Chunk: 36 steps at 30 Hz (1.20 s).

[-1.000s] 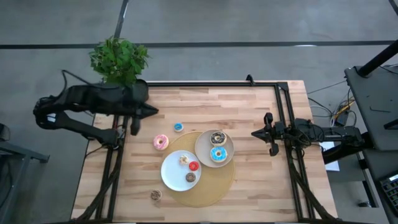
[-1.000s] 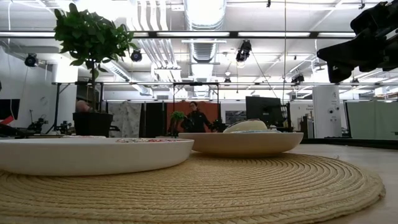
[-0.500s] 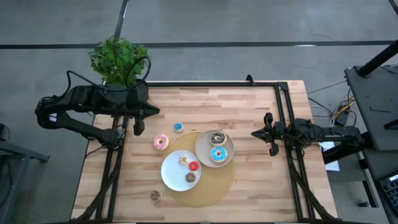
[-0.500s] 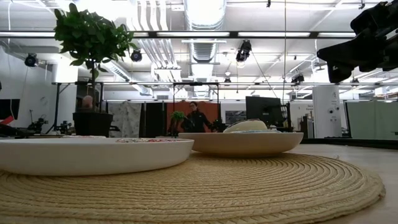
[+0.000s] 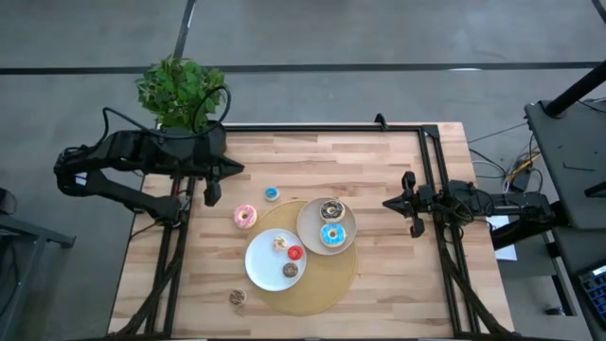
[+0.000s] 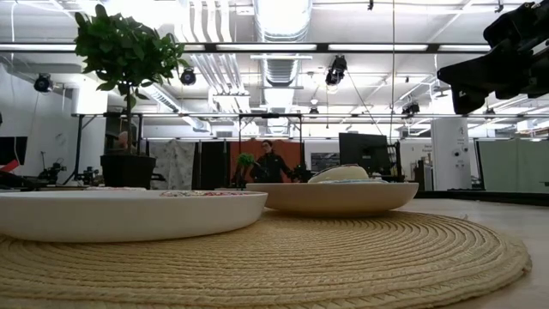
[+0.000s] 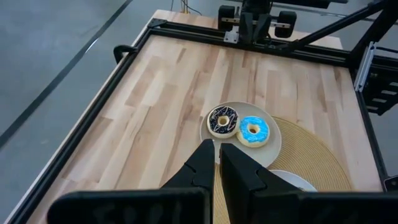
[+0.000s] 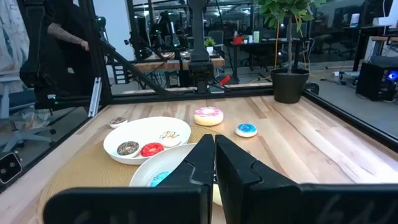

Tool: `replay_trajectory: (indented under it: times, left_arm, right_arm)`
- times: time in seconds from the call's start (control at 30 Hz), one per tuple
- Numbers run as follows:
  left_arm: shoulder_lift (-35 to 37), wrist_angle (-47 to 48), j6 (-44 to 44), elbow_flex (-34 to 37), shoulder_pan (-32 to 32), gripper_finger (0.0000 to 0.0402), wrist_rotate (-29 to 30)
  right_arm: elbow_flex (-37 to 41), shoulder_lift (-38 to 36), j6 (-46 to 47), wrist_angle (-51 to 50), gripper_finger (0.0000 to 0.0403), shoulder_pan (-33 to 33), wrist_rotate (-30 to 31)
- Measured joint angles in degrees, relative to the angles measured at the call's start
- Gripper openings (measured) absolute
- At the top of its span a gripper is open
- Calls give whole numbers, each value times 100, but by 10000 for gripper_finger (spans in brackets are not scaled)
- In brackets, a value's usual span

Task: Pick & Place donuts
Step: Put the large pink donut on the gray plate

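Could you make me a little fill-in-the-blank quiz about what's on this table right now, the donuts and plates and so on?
1. The beige plate holds the chocolate donut and the ____-iced donut.
2. The white plate holds ____ small donuts.
3. The pink donut lies on the bare wood of the ____, not on a plate.
4. Both plates rest on a round woven ____.

Missing words: blue; three; table; mat

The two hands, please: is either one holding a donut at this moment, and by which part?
Nothing is held: the left hand and right hand are both shut and empty.
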<state>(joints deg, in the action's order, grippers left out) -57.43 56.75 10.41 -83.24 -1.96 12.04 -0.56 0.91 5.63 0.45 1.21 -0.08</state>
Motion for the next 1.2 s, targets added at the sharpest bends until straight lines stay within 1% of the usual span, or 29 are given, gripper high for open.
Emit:
replay_trajectory:
  times: [0.1,0.23,0.37,0.63,0.97,1.2]
  left_arm:
    - [0,-4,-89,0,0,1,24]
    - [-1,-10,-370,0,0,1,328]
    - [-9,-13,-463,0,0,1,603]
    - [-51,-12,-466,16,0,1,609]
    - [-278,0,-669,530,44,1,606]
    - [-518,-41,-743,850,322,1,585]
  right_arm:
    - [0,0,12,0,9,-2,0]
    - [0,0,-3,0,9,0,0]
    - [2,0,0,0,9,-2,0]
    - [2,0,-8,0,9,-1,-1]
    - [2,0,11,0,9,-2,0]
    - [2,0,16,-1,9,-1,0]
